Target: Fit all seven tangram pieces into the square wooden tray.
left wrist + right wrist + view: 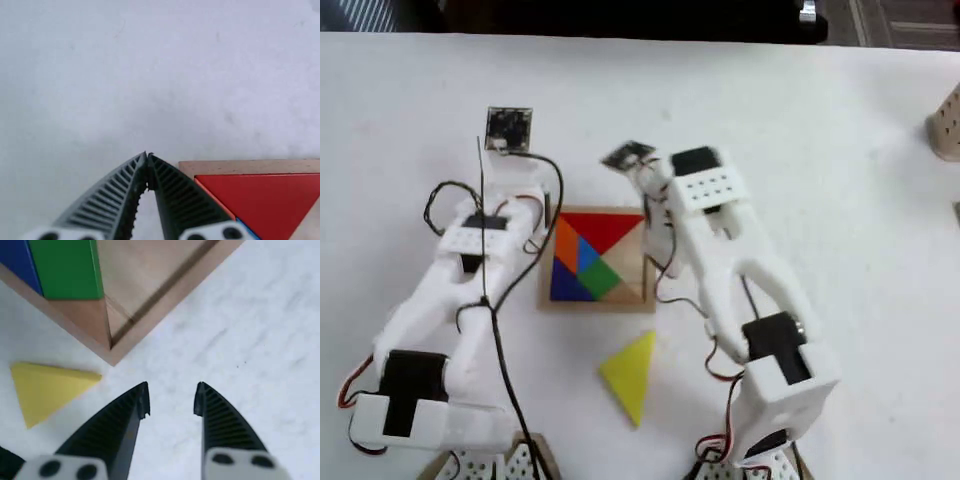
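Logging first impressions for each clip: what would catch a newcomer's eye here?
The yellow triangle lies alone on the white table, outside the wooden tray and below it in the high view. The tray is mostly filled with coloured pieces, with one bare gap at its right side.

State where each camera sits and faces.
High view: fixed overhead, looking down on the tray, yellow triangle, left arm and right arm.
Left wrist view: on its arm, facing past the shut left hand to the red triangle in the tray.
Right wrist view: on its arm, facing past the open right hand to the tray's bare corner and yellow triangle.
All three share the tray.
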`<state>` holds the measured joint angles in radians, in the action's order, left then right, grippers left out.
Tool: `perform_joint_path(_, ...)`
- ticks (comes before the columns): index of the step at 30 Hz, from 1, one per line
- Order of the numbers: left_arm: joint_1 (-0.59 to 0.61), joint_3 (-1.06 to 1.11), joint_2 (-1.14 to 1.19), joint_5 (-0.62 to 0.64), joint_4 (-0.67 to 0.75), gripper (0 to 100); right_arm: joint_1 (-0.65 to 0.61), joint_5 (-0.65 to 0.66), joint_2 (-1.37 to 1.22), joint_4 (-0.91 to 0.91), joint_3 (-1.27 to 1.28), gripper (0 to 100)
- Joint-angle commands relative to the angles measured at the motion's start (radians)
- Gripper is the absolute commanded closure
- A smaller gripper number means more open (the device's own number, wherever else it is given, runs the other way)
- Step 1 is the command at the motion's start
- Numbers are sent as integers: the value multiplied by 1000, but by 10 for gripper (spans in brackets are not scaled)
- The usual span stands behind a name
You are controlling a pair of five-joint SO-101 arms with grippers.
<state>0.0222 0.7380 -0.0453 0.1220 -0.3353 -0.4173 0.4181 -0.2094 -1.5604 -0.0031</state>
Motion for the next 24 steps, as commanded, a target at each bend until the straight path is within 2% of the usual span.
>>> perform_joint_path(1,16,-72,-8,-3,34,976,-35,-52,-1,-50,-49,861)
perform_joint_path(6,16,-72,-12,-3,34,976,-105,54,51,-76,86,861)
perform_joint_path(10,42,-74,-15,-3,34,976,-150,95,234,99,333,860)
perform_joint_path(17,77,-92,-12,-3,26,976,-180,91,479,406,740,861)
perform_joint_path(20,76,-92,-12,-3,26,976,-265,98,535,446,864,865)
perform_joint_path(24,77,-92,-10,-3,26,976,-440,95,680,470,997,925)
